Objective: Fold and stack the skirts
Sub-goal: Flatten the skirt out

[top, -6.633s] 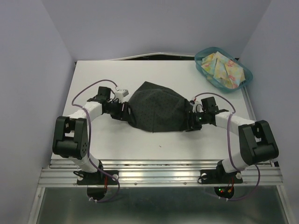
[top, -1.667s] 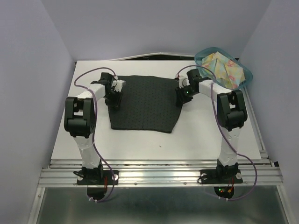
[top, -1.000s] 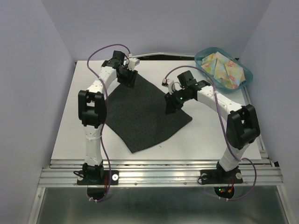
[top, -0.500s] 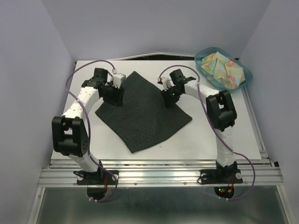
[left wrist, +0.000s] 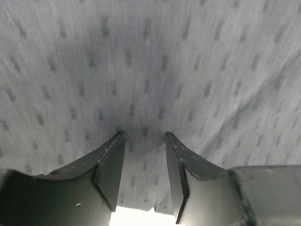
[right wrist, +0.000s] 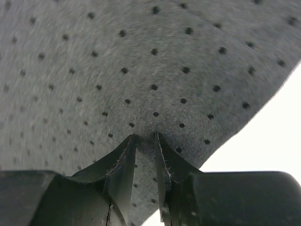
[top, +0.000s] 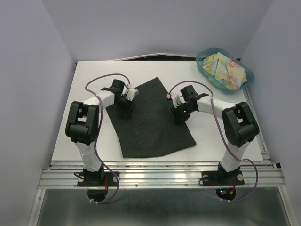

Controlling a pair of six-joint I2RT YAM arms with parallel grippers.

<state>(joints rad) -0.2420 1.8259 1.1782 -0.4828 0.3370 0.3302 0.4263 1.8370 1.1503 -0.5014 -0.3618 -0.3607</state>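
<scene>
The dark charcoal skirt (top: 150,120) lies spread flat in the middle of the table, turned at a slant. My left gripper (top: 126,106) is on its left edge and my right gripper (top: 180,115) on its right edge. In the left wrist view the gripper (left wrist: 143,136) has dotted cloth (left wrist: 150,70) between its jaws, puckered at the tips. In the right wrist view the gripper (right wrist: 146,136) is closed narrowly on the same cloth (right wrist: 141,56). The floral yellow skirt (top: 225,69) lies bunched in the teal bin.
The teal plastic bin (top: 248,77) stands at the table's far right corner. The white table (top: 89,136) is walled by lilac panels on the left, back and right. A metal rail runs along the near edge.
The skirt went from bunched between the arms to spread flat. In the last half second both grippers moved nearer and the skirt turned clockwise with them.
</scene>
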